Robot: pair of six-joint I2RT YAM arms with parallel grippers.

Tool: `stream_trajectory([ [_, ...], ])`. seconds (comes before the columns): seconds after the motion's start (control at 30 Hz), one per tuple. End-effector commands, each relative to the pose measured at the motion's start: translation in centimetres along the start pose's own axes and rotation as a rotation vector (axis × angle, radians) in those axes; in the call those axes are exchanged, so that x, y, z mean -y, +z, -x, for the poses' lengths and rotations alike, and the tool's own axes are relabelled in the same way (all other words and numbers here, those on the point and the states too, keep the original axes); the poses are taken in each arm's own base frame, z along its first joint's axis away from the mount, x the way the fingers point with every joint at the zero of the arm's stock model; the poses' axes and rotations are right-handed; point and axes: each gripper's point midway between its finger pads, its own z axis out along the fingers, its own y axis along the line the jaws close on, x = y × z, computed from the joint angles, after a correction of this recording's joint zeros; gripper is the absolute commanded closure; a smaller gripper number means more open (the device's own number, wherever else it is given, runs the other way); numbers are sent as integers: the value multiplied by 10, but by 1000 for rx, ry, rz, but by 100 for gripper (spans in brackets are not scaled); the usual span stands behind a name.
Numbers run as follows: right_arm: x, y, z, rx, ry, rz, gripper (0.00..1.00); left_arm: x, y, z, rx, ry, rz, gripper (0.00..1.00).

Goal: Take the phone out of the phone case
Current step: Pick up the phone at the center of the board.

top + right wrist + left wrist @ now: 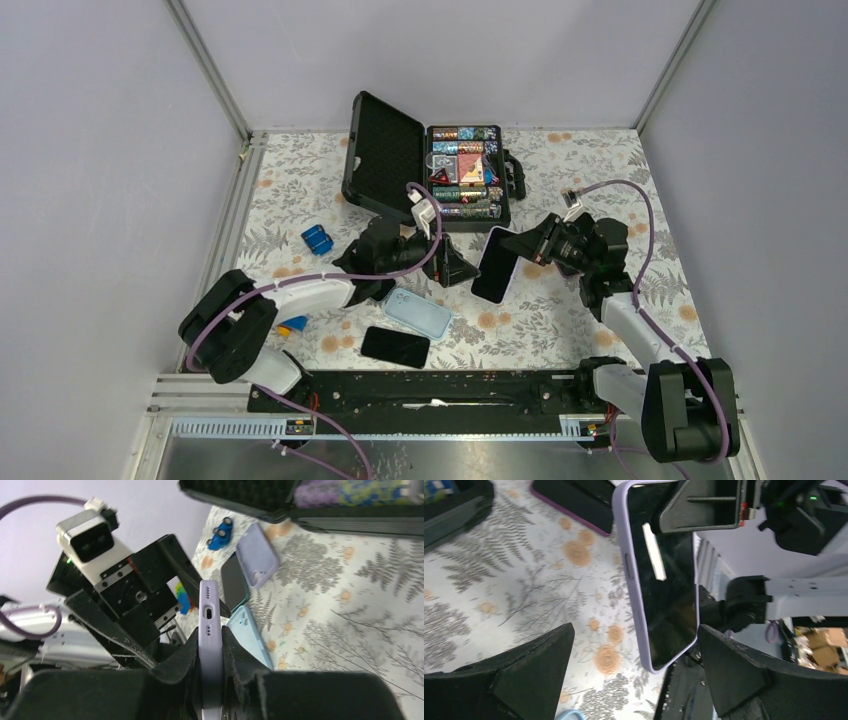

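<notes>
A phone in a lilac phone case (497,265) hangs tilted above the table's middle. My right gripper (530,246) is shut on its upper end. In the right wrist view the cased phone (209,611) stands edge-on, charging port showing, with my right gripper (210,652) pinching its flat sides. My left gripper (457,266) is open just left of the phone. In the left wrist view the dark screen (666,580) faces the camera. The left gripper (634,667) spans wide below its lower end, and the fingers (531,672) stand apart from the case.
A light blue case (417,312) and a bare black phone (395,346) lie near the front. An open black toolbox (385,160) stands at the back. A blue toy (317,240) lies left. A loose lilac case (257,555) and another dark phone (232,582) lie under the left arm.
</notes>
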Motion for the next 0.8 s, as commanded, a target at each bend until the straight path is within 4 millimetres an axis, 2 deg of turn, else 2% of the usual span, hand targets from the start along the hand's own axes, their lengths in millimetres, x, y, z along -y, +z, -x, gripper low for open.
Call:
stream_trajectory([
  [0.0, -73, -8, 7, -52, -188, 246, 100, 62, -6, 37, 39, 55, -229, 7],
  [0.1, -94, -11, 2, -79, -240, 314, 100, 79, -10, 43, 25, 60, -292, 15],
  [0.23, -119, -13, -11, -142, -296, 418, 100, 92, -12, 46, -13, 62, -341, 38],
  [0.4, -131, -11, -25, -205, -312, 472, 99, 86, -8, 39, -76, 57, -319, 54],
  [0.5, -131, -10, -25, -208, -314, 470, 99, 88, -7, 38, -97, 35, -337, 73],
  [0.53, -131, -10, -26, -208, -315, 470, 99, 90, -7, 37, -104, 24, -346, 77],
  [0.77, -133, -4, -18, -181, -310, 464, 99, 99, -6, 40, -111, -30, -399, 78],
])
